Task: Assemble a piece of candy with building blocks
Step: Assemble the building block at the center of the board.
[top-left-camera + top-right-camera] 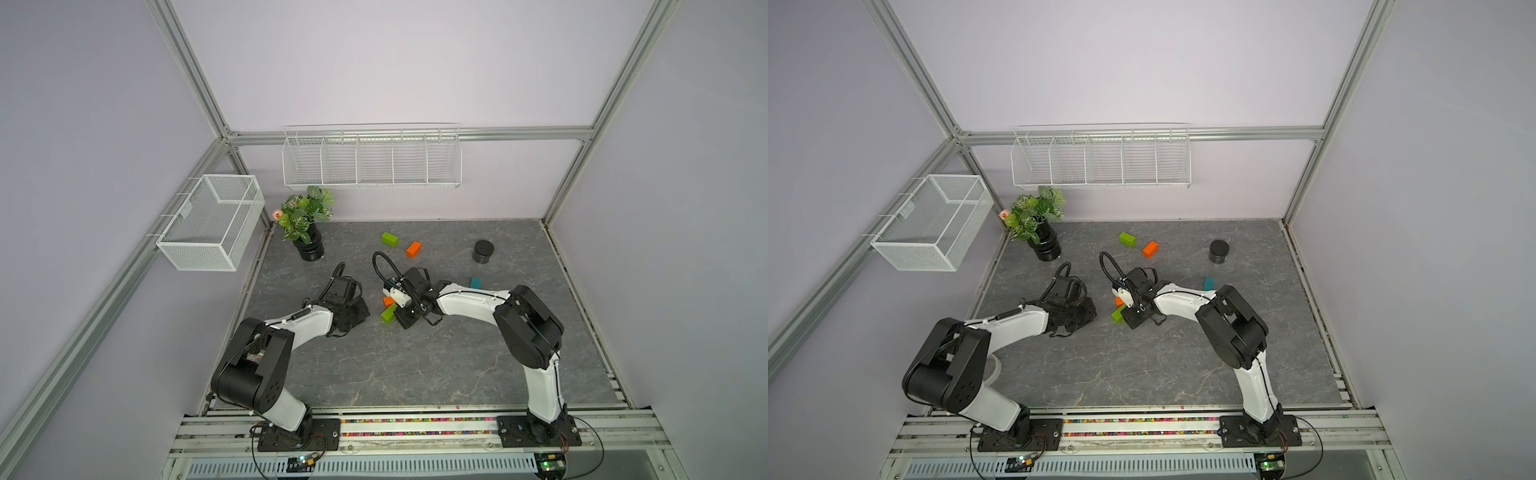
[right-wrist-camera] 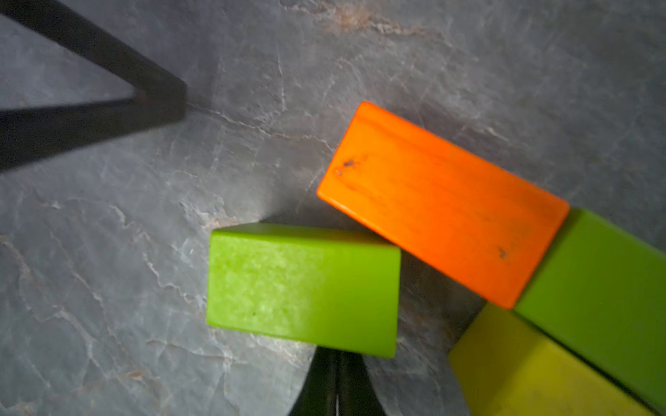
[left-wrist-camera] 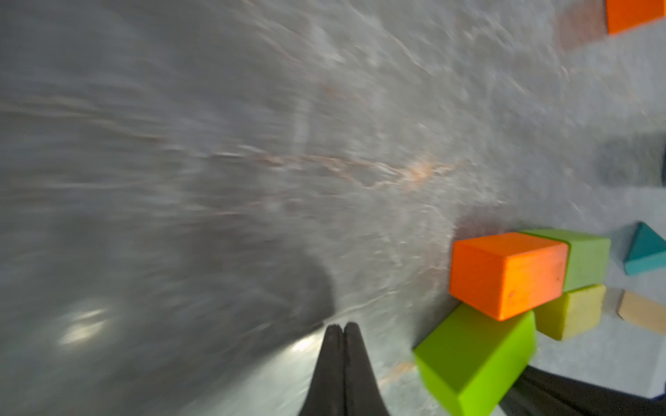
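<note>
The candy is only part built, in the middle of the grey surface (image 1: 415, 365), largely under the right wrist in both top views. In the right wrist view an orange brick (image 2: 443, 205) butts end-on against a green brick (image 2: 605, 288), and a yellow brick (image 2: 522, 367) lies along that green one. A skewed green brick (image 2: 302, 288) touches the orange brick's long side with one corner. The right claw (image 2: 337, 360) is pressed together and holds nothing. Its tips sit right at the skewed brick's long side, and I cannot tell whether they touch it. The left claw (image 3: 340, 329) is also pressed together and holds nothing. It is low over bare surface near the cluster, and its view is blurred. That view also shows a teal triangle (image 3: 645, 252) a little apart from the green brick, and a tan block (image 3: 641, 313) just beside the yellow one with a gap between them. Toward the back wall, well apart from the cluster, a far green brick (image 1: 390, 238) and a far orange brick (image 1: 414, 249) lie near each other. A black jar (image 1: 483, 251) stands further to the right, and a potted plant (image 1: 307, 224) stands in the back left corner.
</note>
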You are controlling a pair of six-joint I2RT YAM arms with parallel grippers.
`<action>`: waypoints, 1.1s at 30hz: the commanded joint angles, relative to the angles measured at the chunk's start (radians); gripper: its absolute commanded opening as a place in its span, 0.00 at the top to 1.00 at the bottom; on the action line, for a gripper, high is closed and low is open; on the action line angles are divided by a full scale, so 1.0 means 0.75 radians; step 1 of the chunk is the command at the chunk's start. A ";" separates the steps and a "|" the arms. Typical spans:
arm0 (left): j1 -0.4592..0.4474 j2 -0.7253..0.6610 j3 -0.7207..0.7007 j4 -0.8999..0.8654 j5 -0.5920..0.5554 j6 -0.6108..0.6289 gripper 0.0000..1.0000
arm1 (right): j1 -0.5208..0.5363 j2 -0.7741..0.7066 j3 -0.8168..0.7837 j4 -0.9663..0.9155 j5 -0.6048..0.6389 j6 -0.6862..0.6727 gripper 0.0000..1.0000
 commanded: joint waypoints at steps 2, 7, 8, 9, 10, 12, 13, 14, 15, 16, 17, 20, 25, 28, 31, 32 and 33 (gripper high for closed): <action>0.010 -0.068 -0.023 -0.134 0.030 -0.018 1.00 | -0.007 -0.044 -0.029 -0.009 0.002 -0.006 0.92; -0.031 0.010 -0.031 -0.076 0.188 -0.049 1.00 | -0.009 -0.081 -0.045 0.009 0.007 0.011 0.88; -0.044 0.020 -0.035 -0.060 0.199 -0.061 1.00 | -0.010 -0.105 -0.057 0.023 0.006 0.016 0.87; -0.060 0.027 -0.039 -0.043 0.211 -0.074 1.00 | -0.010 -0.133 -0.072 0.039 0.006 0.020 0.85; -0.072 0.034 -0.042 -0.027 0.211 -0.087 1.00 | -0.011 -0.162 -0.083 0.047 0.005 0.023 0.82; -0.092 0.052 -0.040 -0.002 0.214 -0.106 1.00 | -0.013 -0.218 -0.103 0.058 0.007 0.023 0.79; -0.096 0.064 -0.040 0.016 0.218 -0.112 1.00 | -0.015 -0.251 -0.117 0.066 0.012 0.026 0.78; -0.097 0.078 -0.040 0.032 0.221 -0.116 1.00 | -0.018 -0.280 -0.127 0.072 0.015 0.029 0.77; -0.099 0.093 -0.041 0.051 0.220 -0.124 1.00 | -0.021 -0.310 -0.139 0.080 0.026 0.033 0.76; -0.098 0.112 -0.042 0.071 0.225 -0.133 1.00 | -0.027 -0.340 -0.154 0.089 0.041 0.039 0.76; -0.098 0.129 -0.040 0.093 0.233 -0.137 1.00 | -0.034 -0.362 -0.168 0.098 0.054 0.045 0.76; -0.100 0.186 -0.028 0.147 0.248 -0.154 1.00 | -0.072 -0.431 -0.219 0.130 0.080 0.061 0.74; -0.101 0.280 0.043 0.153 0.260 -0.133 1.00 | -0.123 -0.476 -0.269 0.118 0.110 0.064 0.74; -0.101 0.306 0.066 0.157 0.263 -0.133 1.00 | -0.136 -0.483 -0.291 0.118 0.131 0.064 0.74; -0.100 0.317 0.081 0.149 0.259 -0.125 1.00 | -0.153 -0.456 -0.291 0.097 0.174 0.068 0.75; -0.100 0.319 0.083 0.148 0.260 -0.125 1.00 | -0.164 -0.444 -0.293 0.096 0.172 0.069 0.75; -0.100 0.318 0.082 0.148 0.259 -0.124 1.00 | -0.177 -0.430 -0.297 0.101 0.171 0.072 0.75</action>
